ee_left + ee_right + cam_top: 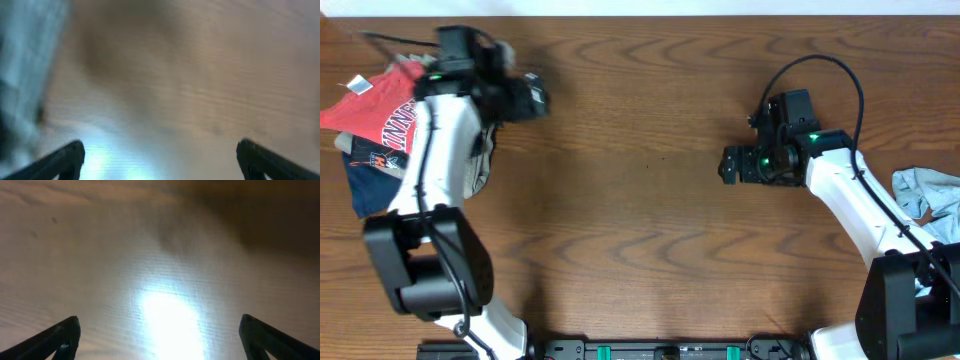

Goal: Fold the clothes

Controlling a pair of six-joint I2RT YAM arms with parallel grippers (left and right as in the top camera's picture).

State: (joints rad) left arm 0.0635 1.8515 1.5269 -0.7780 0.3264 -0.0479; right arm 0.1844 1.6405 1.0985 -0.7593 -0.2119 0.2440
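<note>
A coral-red T-shirt [382, 108] with white lettering and a white tag lies crumpled at the far left of the table, on a dark navy garment [372, 178]. A light-blue garment [928, 192] lies bunched at the right edge. My left gripper [535, 98] is open and empty just right of the red pile; in the left wrist view its fingers [160, 155] span bare wood, with blurred pale cloth [25, 65] at the left. My right gripper [732, 164] is open and empty over bare table at centre right; its wrist view [160, 332] shows only wood.
The wooden table [640, 230] runs wide between the two arms. A grey cloth [480, 165] lies under the left arm beside the red pile. The arm bases stand at the front edge.
</note>
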